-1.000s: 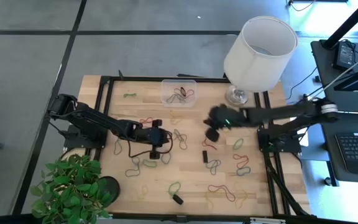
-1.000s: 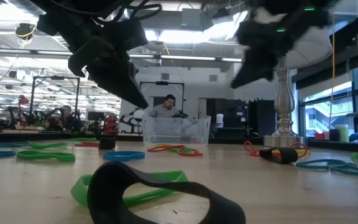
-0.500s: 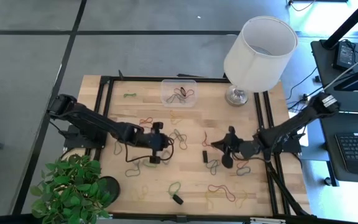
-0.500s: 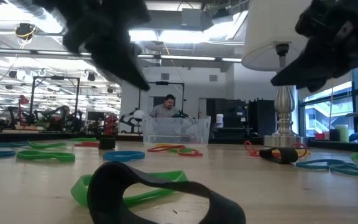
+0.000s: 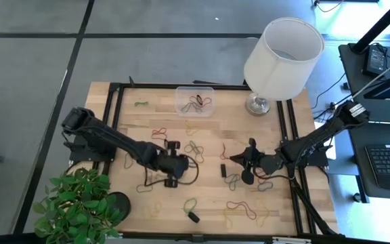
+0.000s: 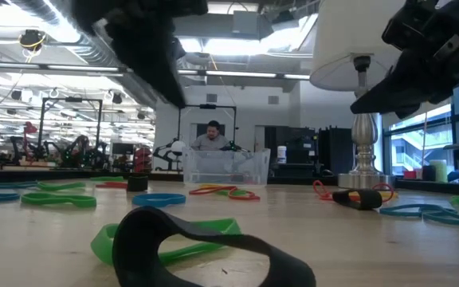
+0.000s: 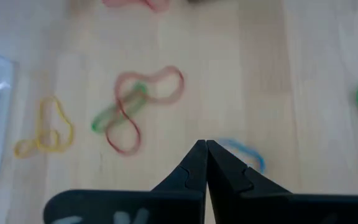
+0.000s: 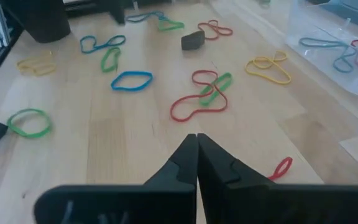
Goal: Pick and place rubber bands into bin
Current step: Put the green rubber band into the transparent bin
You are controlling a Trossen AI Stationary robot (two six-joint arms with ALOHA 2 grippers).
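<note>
Rubber bands in red, green, yellow, blue and black lie scattered flat on the wooden table (image 5: pixel 208 196). A few lie inside the clear bin (image 5: pixel 195 100) at the far edge. My left gripper (image 5: pixel 175 164) hangs shut over the left-middle of the table. Its wrist view shows the shut fingertips (image 7: pixel 205 149) above a linked red and green pair of bands (image 7: pixel 138 109) and a blue band (image 7: pixel 246 153). My right gripper (image 5: pixel 248 163) is shut over the right-middle; its fingertips (image 8: pixel 196 140) point at a red and green pair (image 8: pixel 204 94). Both hover above the table in the low view.
A white lampshade on a metal foot (image 5: pixel 283 51) stands at the far right corner. Wide black bands (image 5: pixel 223 169) (image 5: pixel 193 217) lie among the other bands. A potted plant (image 5: pixel 80 203) sits at the near left corner. People and benches show beyond the bin (image 6: pixel 225 166).
My right gripper swung from the table's middle toward the near right and came down, then held still for the last half second. My left gripper crept toward the near edge. Both stayed shut; no band moved.
</note>
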